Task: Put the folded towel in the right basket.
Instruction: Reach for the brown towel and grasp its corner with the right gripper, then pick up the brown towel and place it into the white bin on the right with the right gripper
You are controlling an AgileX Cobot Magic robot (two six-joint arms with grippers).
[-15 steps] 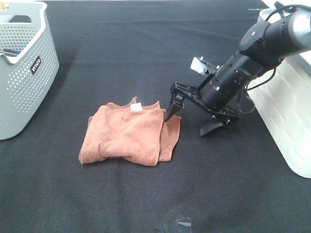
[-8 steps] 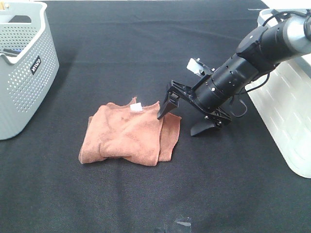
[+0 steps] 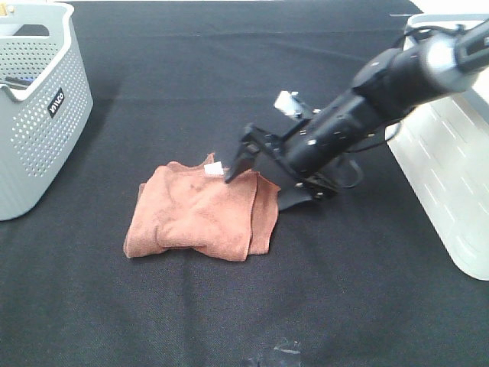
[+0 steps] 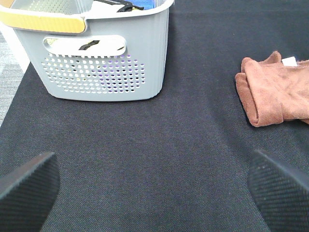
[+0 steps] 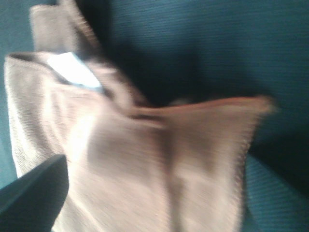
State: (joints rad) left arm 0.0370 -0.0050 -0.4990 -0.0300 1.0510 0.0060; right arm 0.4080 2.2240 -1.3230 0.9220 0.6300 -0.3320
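On the black worktop (image 3: 229,306) the towel (image 3: 199,210) lies folded, a little toward 8 o'clock from the middle of the high view. It is rust-brown and it is not in any basket. A small white label (image 3: 215,168) is sewn at its far edge, at about 1 o'clock on the towel; no writing can be read on it.

The right jaws are wide apart at the towel's 2 o'clock corner. One finger (image 3: 235,170) points down just beside the label, the other finger (image 3: 294,200) lies low along the towel's 3 o'clock edge, so the corner is between them but not clamped. If the tips touch the cloth I cannot tell. The right wrist view is blurred; it shows the towel and the label very close.

The left jaws are also wide apart and hold nothing, well apart from the towel.

The grey basket (image 3: 38,115) stands at 10 o'clock. Its dark tag (image 3: 56,102) has white letters, too small to read surely. The white basket (image 3: 451,176) stands at 3 o'clock.
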